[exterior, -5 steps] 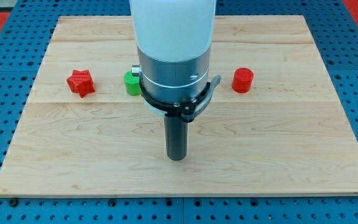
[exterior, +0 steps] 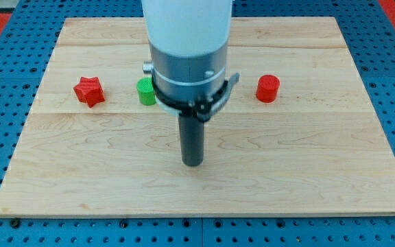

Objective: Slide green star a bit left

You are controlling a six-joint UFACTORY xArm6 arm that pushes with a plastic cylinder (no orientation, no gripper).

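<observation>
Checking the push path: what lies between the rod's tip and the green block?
Camera view: only bare board between my tip and the green block, which the arm partly hides.

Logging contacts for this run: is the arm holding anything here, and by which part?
Nothing is held. My tip stands on bare board, below and right of the green block, which the arm partly hides; no contact shows.

Green block point(exterior: 145, 91) — shape half hidden behind the arm — lies left of the board's middle
</observation>
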